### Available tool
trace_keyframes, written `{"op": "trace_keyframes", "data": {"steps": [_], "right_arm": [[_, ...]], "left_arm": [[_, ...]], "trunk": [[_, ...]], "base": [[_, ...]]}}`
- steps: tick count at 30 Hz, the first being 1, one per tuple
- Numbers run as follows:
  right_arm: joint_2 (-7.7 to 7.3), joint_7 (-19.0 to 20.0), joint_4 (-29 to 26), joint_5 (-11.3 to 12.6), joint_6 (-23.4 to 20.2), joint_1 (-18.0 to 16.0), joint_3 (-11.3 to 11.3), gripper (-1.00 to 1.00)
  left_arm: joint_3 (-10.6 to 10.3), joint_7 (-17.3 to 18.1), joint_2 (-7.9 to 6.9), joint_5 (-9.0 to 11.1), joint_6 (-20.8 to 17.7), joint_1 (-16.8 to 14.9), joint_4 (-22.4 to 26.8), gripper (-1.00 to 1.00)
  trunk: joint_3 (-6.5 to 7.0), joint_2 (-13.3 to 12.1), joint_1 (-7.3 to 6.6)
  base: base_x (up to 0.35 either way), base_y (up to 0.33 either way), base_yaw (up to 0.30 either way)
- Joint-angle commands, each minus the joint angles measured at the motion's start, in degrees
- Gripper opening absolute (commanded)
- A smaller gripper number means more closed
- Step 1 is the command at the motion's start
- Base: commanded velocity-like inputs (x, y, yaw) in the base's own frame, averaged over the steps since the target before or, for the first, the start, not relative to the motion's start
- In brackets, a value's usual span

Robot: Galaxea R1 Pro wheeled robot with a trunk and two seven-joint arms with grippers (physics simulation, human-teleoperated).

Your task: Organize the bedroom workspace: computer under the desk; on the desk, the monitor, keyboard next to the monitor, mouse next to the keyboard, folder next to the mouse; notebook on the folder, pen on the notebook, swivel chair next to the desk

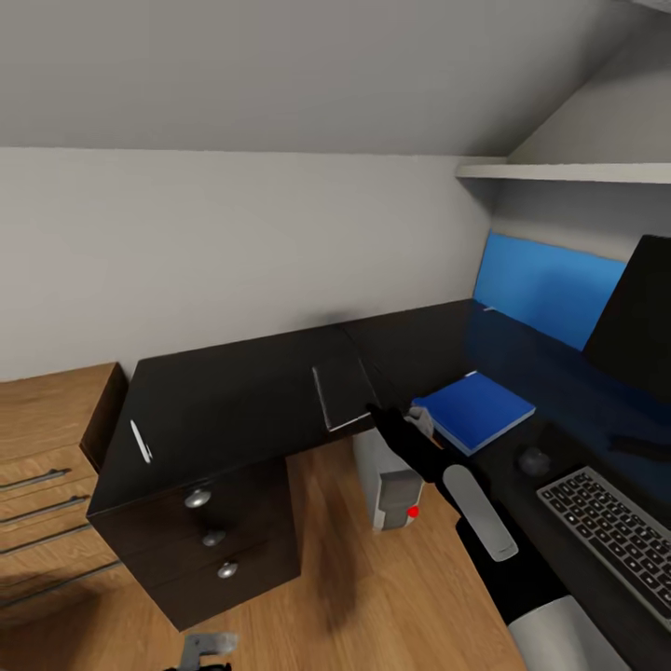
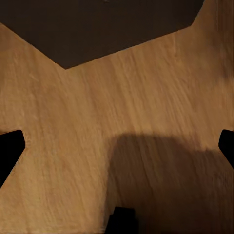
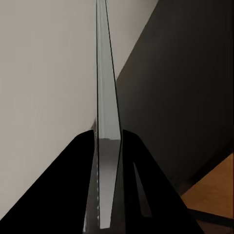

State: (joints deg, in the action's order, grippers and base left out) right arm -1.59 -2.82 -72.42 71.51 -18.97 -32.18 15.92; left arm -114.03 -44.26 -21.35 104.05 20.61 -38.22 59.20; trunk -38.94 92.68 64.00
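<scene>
Notebook is sitting at frame centre on the black desk, pinched edge-on by the right gripper; left gripper is hanging spread open over wooden floor.

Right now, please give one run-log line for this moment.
right gripper: shut on notebook at desk edge | folder: on desk, near mouse | pen: on desk

The right arm reaches forward, its gripper clamped edge-on — the left gripper hangs spread, pointing down.
</scene>
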Motion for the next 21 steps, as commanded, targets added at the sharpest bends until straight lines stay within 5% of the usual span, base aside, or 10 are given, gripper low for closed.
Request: {"op": "trace_keyframes", "data": {"steps": [1,6,9,16,21], "right_arm": [[-0.04,-1.3,-0.9,0.5,-0.2,0.3,0.1,-1.00],[-0.02,-2.8,-2.2,0.6,-0.3,0.8,0.1,-1.00],[0.00,-3.0,-2.4,0.6,-0.3,0.9,0.1,-1.00],[0.08,-3.6,-2.3,0.8,0.1,1.0,-0.3,-1.00],[0.14,-3.7,-2.0,0.8,0.4,1.0,-4.7,-1.00]], "left_arm": [[-1.2,0.1,1.43,2.4,0.6,-0.1,-3.1,1.00],[-3.9,1.9,6.47,7.4,0.9,0.0,-12.8,1.00],[-5.1,2.8,7.68,8.3,1.0,0.0,-15.0,1.00],[-5.9,3.6,8.51,9.0,1.1,0.1,-16.7,1.00],[-5.9,3.8,8.64,9.1,1.1,0.6,-17.4,1.00]], "trunk": [[0.13,-0.4,-0.23],[1.03,-2.4,-1.33],[1.39,-3.2,-1.77],[1.39,-3.2,-1.77],[1.39,-3.2,-1.77]], "base": [[0.000,0.000,0.000],[0.000,0.000,0.000],[0.000,0.000,0.000],[0.000,0.000,-0.163],[0.000,0.000,-0.284]]}}
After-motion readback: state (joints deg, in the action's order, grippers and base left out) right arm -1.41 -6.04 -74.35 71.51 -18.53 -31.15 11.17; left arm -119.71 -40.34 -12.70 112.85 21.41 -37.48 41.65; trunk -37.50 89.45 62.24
